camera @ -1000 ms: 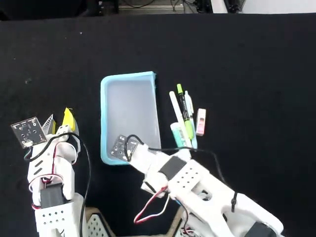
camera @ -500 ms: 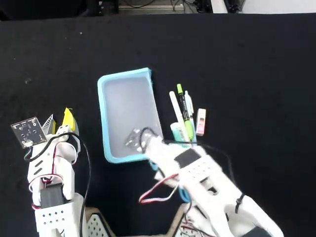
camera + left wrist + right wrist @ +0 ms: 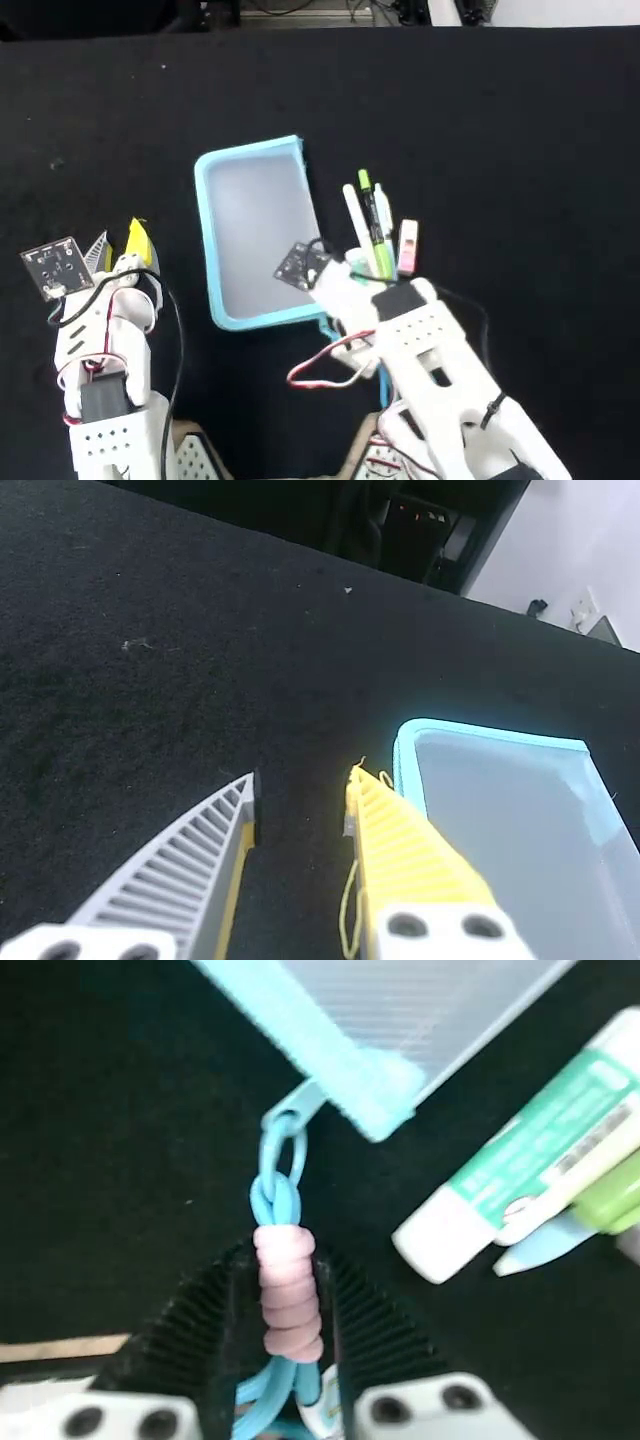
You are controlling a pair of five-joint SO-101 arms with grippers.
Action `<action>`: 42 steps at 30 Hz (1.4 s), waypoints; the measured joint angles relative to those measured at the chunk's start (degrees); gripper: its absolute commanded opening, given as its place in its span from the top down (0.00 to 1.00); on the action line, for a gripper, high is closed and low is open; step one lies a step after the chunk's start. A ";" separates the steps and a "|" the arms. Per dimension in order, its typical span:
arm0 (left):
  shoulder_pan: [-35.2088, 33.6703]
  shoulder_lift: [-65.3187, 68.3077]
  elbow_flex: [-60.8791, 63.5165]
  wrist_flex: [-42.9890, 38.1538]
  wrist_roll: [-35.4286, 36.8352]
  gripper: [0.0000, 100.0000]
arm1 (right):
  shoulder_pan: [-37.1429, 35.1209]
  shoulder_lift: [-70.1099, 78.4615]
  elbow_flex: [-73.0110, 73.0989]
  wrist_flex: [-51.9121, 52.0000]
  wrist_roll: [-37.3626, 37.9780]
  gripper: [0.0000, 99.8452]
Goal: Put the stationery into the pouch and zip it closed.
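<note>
1. Nothing is packed yet. The pouch (image 3: 258,235) lies flat on the table (image 3: 500,130) and looks empty through its clear face.
2. The stationery (image 3: 375,235) lies in a loose bundle just beside the pouch's long edge, on the right arm's side. It includes a white pen (image 3: 358,225), a highlighter (image 3: 372,225), a glue stick (image 3: 358,268) and an eraser (image 3: 407,246). None of it is inside the pouch.
3. Left to do, as I judge it: every item must go in, and then the zip must be run shut. Whether the zip stands open now cannot be told. Its slider (image 3: 290,1120) sits at the pouch's near corner.
4. The right hand (image 3: 285,1270) is closed narrowly on the pull cord (image 3: 288,1290). Its two black fingers pinch the pink bead, and the blue loop runs from there up to the slider. The glue stick's cap end lies near the cord but not touching it.
5. The left hand (image 3: 305,780) is parted moderately and holds nothing. It sits well above the table on the pouch's far side from the stationery, with its yellow finger near the pouch rim but apart from it.
</note>
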 measured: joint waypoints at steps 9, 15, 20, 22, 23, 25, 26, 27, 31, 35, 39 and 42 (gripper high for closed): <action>0.00 0.00 0.00 0.00 0.00 0.85 | -2.99 0.00 -2.99 2.46 -5.36 0.80; 0.00 0.00 0.00 0.00 0.00 0.85 | -6.24 0.00 -1.49 -4.40 -7.30 0.81; 0.00 0.00 0.00 0.00 0.00 0.85 | -14.33 0.00 1.05 -8.53 -12.57 0.81; 0.00 0.00 0.00 0.00 0.00 0.85 | -14.77 0.00 3.16 -12.22 -14.33 0.81; 0.00 0.00 0.00 0.00 0.00 0.85 | -14.77 0.00 4.40 -14.07 -14.68 0.81; 0.00 0.00 0.00 0.00 0.00 0.85 | -14.86 0.00 6.59 -17.41 -15.03 0.81; 0.00 0.00 0.00 0.00 0.00 0.85 | -14.68 0.00 7.47 -18.73 -15.21 0.81; 0.00 0.00 0.00 0.00 0.00 0.85 | -13.89 0.00 8.00 -19.69 -15.03 0.81; 0.00 0.00 0.00 0.00 0.00 0.85 | -10.37 0.00 8.26 -21.27 -15.21 0.81; 0.00 0.00 0.00 0.00 0.00 0.85 | -8.88 0.00 8.26 -21.63 -15.12 0.81; 0.00 0.00 0.00 0.00 0.00 0.85 | -8.53 0.70 8.26 -21.71 -13.36 0.81; 0.00 0.00 0.00 0.00 0.00 0.85 | -8.44 3.87 8.26 -22.51 -13.10 0.87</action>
